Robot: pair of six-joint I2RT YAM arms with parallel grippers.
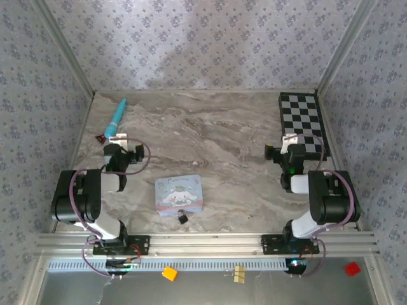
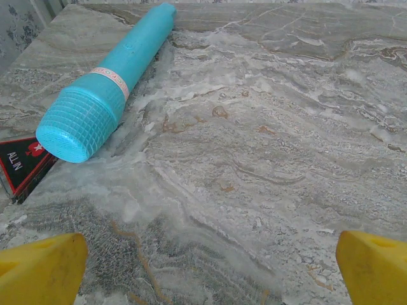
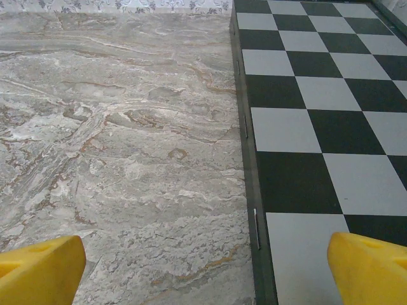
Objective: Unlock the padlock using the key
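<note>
Near edge: 2 arm bases on a ribbed aluminium rail (image 1: 203, 241).

Just past the rail, the tiny black padlock with a small silvery part (image 1: 182, 217) lies on the grey marbled stone bench (image 1: 222, 146). It is at the near edge of the pale blue cartoon-printed rectangular tin (image 1: 179, 194); touching or just beside, cannot tell. It sits between the 2 arms, well apart from both claws.

Left claw (image 1: 116, 135) (image 2: 206, 270): jaws spread wide, nothing gripped. Its yellow fingertips (image 2: 41, 270) sit at the 2 lower corners of the wrist view, with bare bench between them. Ahead and left lies a small black-and-red card (image 2: 22, 162). Just beside it is the grid-textured end of a teal plastic cylinder (image 2: 108, 82), which lies on its side and runs off toward the far left corner.

Right claw (image 1: 289, 141) (image 3: 205, 270): jaws also wide apart, empty. 1 of its yellow fingertips (image 3: 372, 267) is over a black-and-white checkerboard (image 3: 318, 114); the other is over bare bench. The checkerboard lies flat and reaches to the far right corner.
</note>
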